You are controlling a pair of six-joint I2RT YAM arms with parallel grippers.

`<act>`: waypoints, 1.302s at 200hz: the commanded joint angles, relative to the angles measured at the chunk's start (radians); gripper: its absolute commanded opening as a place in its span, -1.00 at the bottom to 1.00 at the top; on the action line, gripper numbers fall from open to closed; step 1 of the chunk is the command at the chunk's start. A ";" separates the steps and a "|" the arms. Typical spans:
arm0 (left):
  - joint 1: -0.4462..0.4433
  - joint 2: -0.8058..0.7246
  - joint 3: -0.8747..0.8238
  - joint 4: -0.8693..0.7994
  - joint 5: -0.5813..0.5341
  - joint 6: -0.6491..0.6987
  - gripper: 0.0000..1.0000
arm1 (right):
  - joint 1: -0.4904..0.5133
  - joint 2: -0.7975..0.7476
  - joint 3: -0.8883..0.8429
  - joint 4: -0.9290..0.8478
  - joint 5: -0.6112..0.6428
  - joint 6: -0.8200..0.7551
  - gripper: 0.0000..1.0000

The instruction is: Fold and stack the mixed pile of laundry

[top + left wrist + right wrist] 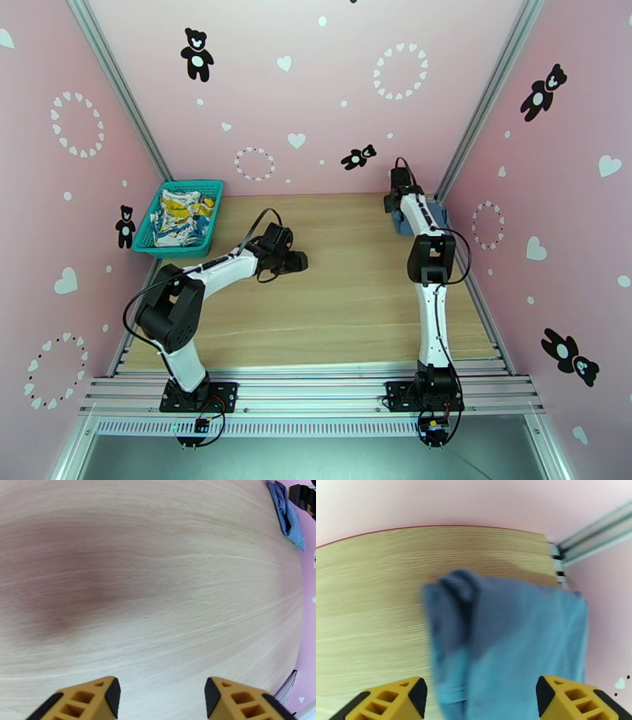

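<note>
From above, the white printed cloth (178, 217) lies crumpled in the teal basket (193, 185) at the far left of the counter (347, 300). The blue tank top (400, 226) lies in the far right corner.

In the left wrist view, the left pincer (160, 697) stands apart over bare wood.

In the right wrist view, the right pincer (482, 697) stands apart above the folded, smooth tank top.

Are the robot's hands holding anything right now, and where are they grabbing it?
Nothing is held. The left gripper is open over bare table. The right gripper is open above the blue tank top, not pinching it.
</note>
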 commanded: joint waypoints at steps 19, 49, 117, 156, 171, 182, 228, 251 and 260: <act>0.141 -0.193 0.005 -0.152 -0.111 0.104 0.24 | 0.023 -0.264 -0.223 0.008 -0.151 0.108 0.47; 0.344 -0.247 0.090 -0.245 -0.142 0.154 0.27 | 0.084 -0.484 -0.503 0.121 -0.213 0.165 0.47; 0.718 0.076 0.483 -0.350 -0.210 0.218 0.28 | 0.278 -0.899 -1.031 0.293 -0.375 0.227 0.41; 0.761 0.396 0.809 -0.424 -0.225 0.193 0.27 | 0.337 -1.012 -1.195 0.311 -0.407 0.268 0.36; 0.760 0.523 0.948 -0.480 -0.195 0.177 0.29 | 0.349 -1.028 -1.219 0.296 -0.406 0.265 0.36; 0.760 0.586 1.000 -0.488 -0.197 0.151 0.30 | 0.355 -1.033 -1.231 0.290 -0.409 0.265 0.35; 0.729 0.747 1.102 -0.467 -0.240 0.058 0.17 | 0.362 -1.036 -1.244 0.266 -0.421 0.258 0.31; 0.721 0.804 1.138 -0.469 -0.271 0.027 0.08 | 0.363 -1.033 -1.238 0.257 -0.424 0.258 0.28; 0.721 0.814 1.140 -0.460 -0.280 0.019 -0.03 | 0.364 -1.035 -1.237 0.254 -0.424 0.257 0.28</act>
